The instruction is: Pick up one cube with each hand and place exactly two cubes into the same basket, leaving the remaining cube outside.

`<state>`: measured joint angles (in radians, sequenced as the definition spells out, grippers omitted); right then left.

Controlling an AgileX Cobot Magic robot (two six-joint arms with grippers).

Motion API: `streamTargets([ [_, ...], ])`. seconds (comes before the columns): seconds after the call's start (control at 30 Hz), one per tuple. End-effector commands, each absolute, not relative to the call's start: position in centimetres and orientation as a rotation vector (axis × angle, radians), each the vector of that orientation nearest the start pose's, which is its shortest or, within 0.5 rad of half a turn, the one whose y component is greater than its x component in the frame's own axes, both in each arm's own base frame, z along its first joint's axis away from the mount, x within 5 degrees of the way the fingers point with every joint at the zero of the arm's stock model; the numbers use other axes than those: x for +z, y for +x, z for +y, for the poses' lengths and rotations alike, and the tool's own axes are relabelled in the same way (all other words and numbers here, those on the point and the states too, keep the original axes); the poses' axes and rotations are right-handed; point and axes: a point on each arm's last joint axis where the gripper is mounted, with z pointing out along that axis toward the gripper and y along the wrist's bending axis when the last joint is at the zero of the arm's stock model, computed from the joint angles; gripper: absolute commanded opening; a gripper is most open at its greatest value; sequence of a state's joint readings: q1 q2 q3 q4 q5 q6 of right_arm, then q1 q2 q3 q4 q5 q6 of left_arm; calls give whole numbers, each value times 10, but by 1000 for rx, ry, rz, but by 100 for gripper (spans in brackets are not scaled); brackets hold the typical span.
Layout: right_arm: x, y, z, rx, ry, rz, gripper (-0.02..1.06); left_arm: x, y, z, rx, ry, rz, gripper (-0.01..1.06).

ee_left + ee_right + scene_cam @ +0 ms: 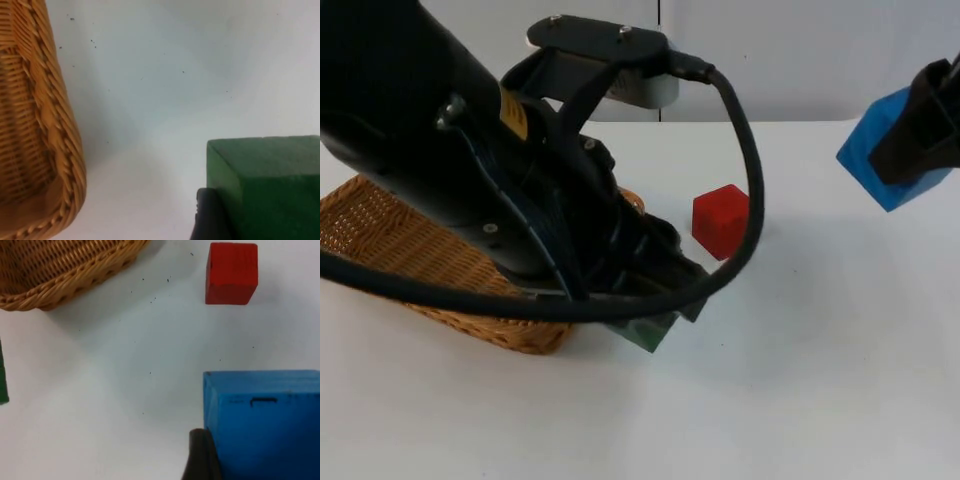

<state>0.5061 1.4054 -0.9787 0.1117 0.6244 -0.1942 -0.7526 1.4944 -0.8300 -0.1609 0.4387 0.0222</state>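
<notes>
My left gripper [658, 300] is shut on a green cube [647, 335], held well above the table just right of the wicker basket's [390, 250] near corner. The left wrist view has the green cube [265, 185] against a black fingertip [209, 217], with the basket's rim [60, 130] beside it. At the right edge of the table my right gripper [918, 125] is shut on a blue cube [875, 150], held up in the air. The blue cube [262, 420] hangs above bare table. A red cube [721, 220] lies loose on the table between the two arms, also seen as the red cube [231, 273].
My left arm's bulk covers much of the basket and its inside from above. The basket's rim [65, 275] lies left of the red cube. White table stretches along the front and to the right. The grey partition wall [800, 60] closes the back.
</notes>
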Motion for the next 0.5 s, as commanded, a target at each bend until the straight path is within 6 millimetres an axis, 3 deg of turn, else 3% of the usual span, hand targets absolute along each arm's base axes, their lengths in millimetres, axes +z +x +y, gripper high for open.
streamTargets([
  [0.0,277,246,146,258,-786,2403,0,216,209,-197,-392,824,2481,0],
  [0.2,277,248,148,273,-767,2384,0,216,235,-164,-324,693,2507,0],
  [0.37,265,257,153,275,-780,2434,0,216,253,-135,-277,573,2531,0],
  [0.43,256,268,161,279,-787,2479,0,216,263,-115,-269,479,2532,0],
  [0.47,256,268,161,279,-787,2479,0,216,263,-115,-269,479,2532,0],
])
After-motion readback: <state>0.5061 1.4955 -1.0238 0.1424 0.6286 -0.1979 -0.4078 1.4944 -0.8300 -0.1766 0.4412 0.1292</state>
